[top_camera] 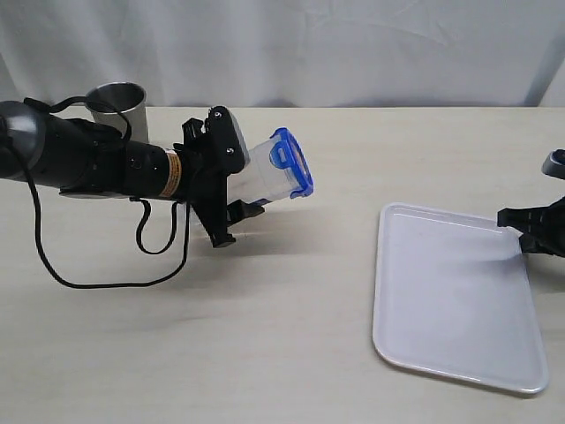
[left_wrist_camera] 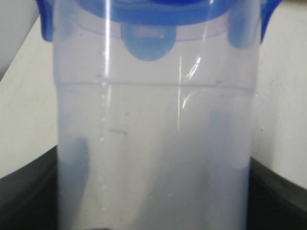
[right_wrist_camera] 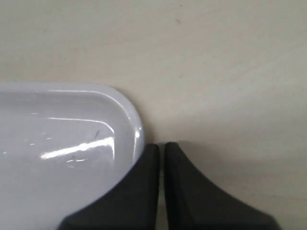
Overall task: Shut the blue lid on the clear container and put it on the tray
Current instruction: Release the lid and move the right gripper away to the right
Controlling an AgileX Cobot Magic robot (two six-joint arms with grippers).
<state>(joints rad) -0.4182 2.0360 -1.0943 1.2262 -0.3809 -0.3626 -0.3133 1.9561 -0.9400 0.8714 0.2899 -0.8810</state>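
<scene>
Left hand (top_camera: 240,177) pinches the clear container (top_camera: 265,172), blue lid (top_camera: 294,165) outward — right hand (right_wrist_camera: 162,148) pressed together beside the tray (right_wrist_camera: 130,115).

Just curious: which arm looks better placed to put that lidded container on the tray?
Probably left: the left gripper holds the clear container, blue lid on. The right gripper is shut beside the tray.

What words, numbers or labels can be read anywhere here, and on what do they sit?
Nothing reads clearly.
Orange sticker on the left arm: print too small to read.
Clear container: faint raised marks on its wall, not legible.
Blue lid, tray, steel cup: no writing visible.
</scene>
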